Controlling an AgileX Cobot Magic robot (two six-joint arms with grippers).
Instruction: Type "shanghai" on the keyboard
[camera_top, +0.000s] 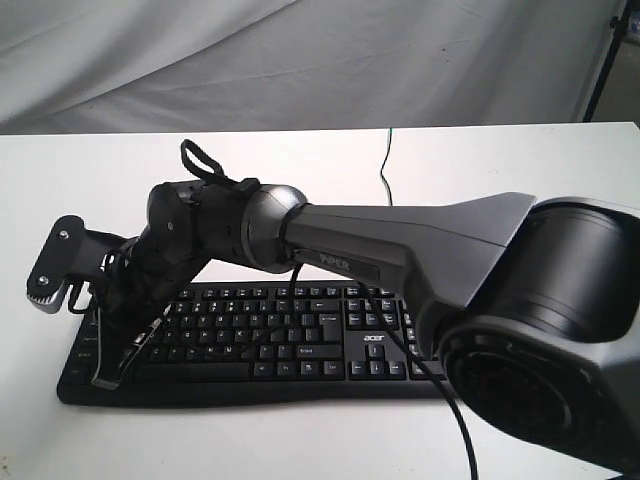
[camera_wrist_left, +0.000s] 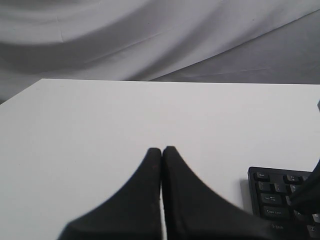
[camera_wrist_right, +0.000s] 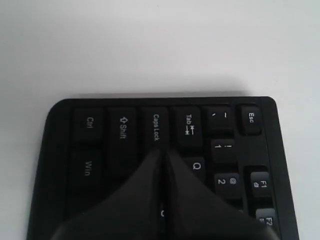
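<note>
The black keyboard (camera_top: 300, 340) with its white acer logo lies across the white table (camera_top: 300, 160), nearest the front edge. My right arm reaches across it from the right to its left end. There my right gripper (camera_top: 108, 372) points down at the keys. In the right wrist view that gripper (camera_wrist_right: 162, 151) is shut with nothing in it, and its tips sit just past the Caps Lock key (camera_wrist_right: 156, 127), beside Q. Whether the tips touch a key cannot be told. My left gripper (camera_wrist_left: 161, 149) is shut and empty over bare table, with the keyboard's Esc corner (camera_wrist_left: 277, 197) beside it.
The keyboard's thin cable (camera_top: 385, 165) runs off toward the back of the table. A black cable (camera_top: 440, 390) from the right arm hangs over the number pad. A grey cloth backdrop (camera_top: 300, 60) stands behind the table. A dark stand leg (camera_top: 605, 60) is at the back right.
</note>
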